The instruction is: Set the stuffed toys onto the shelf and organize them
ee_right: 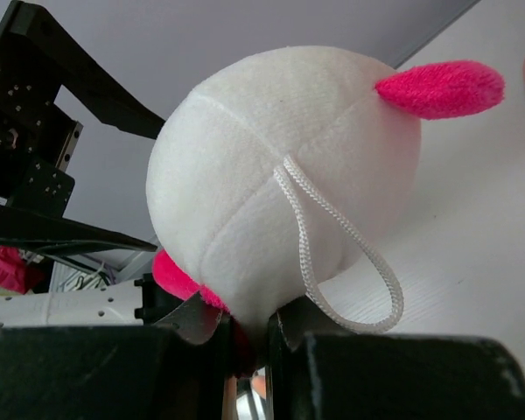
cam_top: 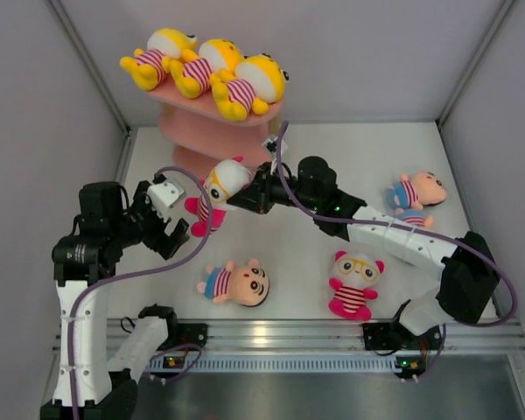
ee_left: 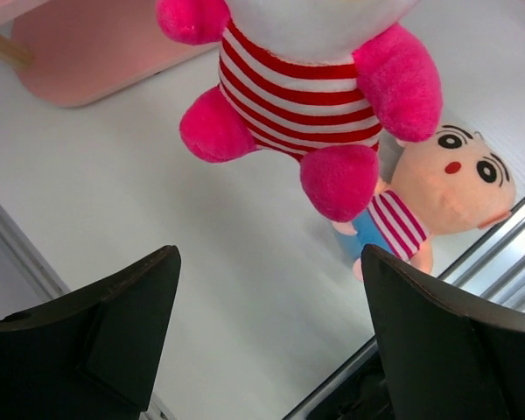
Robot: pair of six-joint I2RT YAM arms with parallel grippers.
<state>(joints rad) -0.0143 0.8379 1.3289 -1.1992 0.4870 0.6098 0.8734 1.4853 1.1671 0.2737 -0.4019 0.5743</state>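
Observation:
My right gripper (cam_top: 245, 194) is shut on a pink-and-white glasses doll (cam_top: 217, 191) and holds it in the air in front of the pink shelf (cam_top: 212, 125). In the right wrist view its white head (ee_right: 280, 184) is pinched between the jaws (ee_right: 249, 337). My left gripper (cam_top: 171, 229) is open and empty just left of and below the doll; the left wrist view shows the doll's striped body (ee_left: 302, 96) above my open fingers (ee_left: 122, 306). Three yellow dolls (cam_top: 201, 68) lie on the shelf's top board. Partly hidden: the shelf's lower tiers.
On the table lie a peach-faced doll (cam_top: 236, 283) at front centre, also in the left wrist view (ee_left: 442, 192), a second glasses doll (cam_top: 354, 282) at front right, and another peach-faced doll (cam_top: 414, 197) at the right. Grey walls enclose the table; a metal rail (cam_top: 332, 337) runs along the front.

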